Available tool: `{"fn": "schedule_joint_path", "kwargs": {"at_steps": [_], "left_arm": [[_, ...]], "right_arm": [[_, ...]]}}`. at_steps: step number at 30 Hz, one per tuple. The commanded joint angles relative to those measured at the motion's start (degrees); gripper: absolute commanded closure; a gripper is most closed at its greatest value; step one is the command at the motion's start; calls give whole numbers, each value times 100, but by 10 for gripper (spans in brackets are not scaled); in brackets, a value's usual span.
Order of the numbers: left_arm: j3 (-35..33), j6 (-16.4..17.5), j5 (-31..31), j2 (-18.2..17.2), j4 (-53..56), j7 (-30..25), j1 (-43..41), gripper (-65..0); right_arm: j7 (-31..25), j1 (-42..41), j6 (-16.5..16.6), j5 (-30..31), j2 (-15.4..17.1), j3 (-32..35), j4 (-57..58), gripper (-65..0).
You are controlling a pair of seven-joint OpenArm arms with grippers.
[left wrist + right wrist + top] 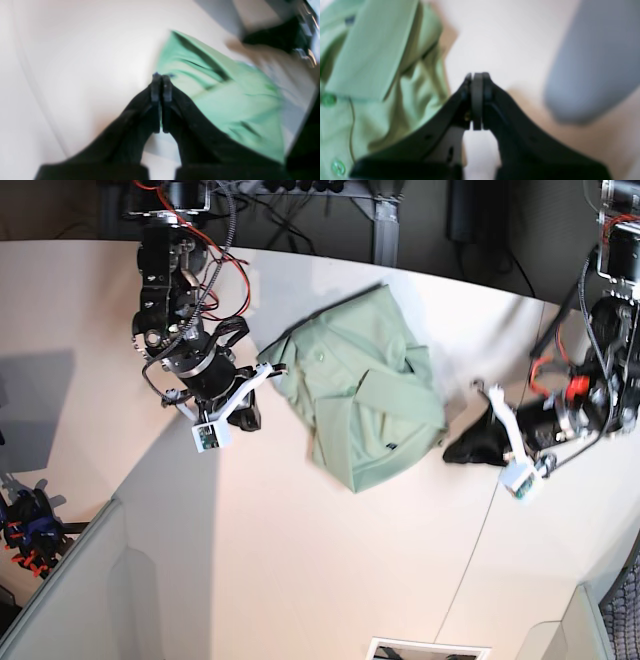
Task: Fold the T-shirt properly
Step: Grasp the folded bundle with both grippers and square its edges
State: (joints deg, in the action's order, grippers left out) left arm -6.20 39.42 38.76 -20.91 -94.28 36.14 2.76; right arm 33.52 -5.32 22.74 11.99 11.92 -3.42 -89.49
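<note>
The pale green shirt (360, 400) lies crumpled and partly folded in the middle of the white table (300, 560). In the right wrist view its collar (372, 47) and two small buttons (328, 99) show at the left. My right gripper (250, 417) is shut and empty, just left of the shirt's edge; its closed tips (477, 76) sit over bare table. My left gripper (452, 452) is shut and empty beside the shirt's lower right edge. In the blurred left wrist view, its tips (161, 76) are at the edge of the shirt (225, 95).
A seam (490, 530) runs across the table's right part. Cables and frame posts (385, 220) stand behind the far edge. A slanted panel (60, 580) closes the near left corner. A blurred grey shape (595, 62) fills the right of the right wrist view.
</note>
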Motion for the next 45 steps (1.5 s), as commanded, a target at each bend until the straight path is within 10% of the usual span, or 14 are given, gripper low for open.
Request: {"fn": "schedule_joint_path", "kwargs": {"at_steps": [1,19,45], "left_arm": [[-24,58,109,-4,-332,-116,-76,0],[-1060,58,-1670,669,549,-940,-575,0],[-1060,58,-1615,-509,1381,-1370,894,0]], "right_arm": [[-114,-153,22,125,31,-61,-57,0],[212,-103,63,798,28,-68,769,0],[280,979,94,1097,-905,-66,-278,0]]}}
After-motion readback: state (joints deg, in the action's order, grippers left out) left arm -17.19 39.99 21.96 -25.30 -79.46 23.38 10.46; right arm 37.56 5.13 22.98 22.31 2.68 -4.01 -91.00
